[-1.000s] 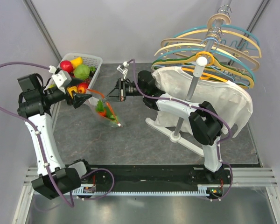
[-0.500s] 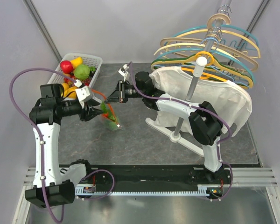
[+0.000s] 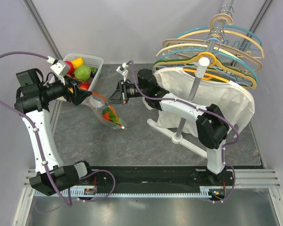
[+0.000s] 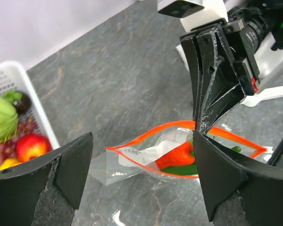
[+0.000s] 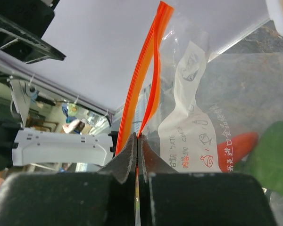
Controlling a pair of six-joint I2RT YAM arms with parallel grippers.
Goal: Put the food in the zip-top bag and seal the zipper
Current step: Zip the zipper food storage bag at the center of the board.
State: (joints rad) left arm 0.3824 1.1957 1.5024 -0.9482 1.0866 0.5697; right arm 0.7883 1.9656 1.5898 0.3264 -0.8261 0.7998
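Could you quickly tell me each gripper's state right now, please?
Left gripper: open, empty.
Right gripper: closed on the zip-top bag at its zipper.

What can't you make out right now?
- Left wrist: right part of the zip-top bag, behind a finger of the left gripper.
- Right wrist: the green piece, cut off by the right edge.
- Top external: food in the bag, too small to count.

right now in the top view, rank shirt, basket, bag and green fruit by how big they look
1. shirt
2. basket, partly hidden
3. bag, held up nearer the camera, so its place against the basket is unsure
4. green fruit
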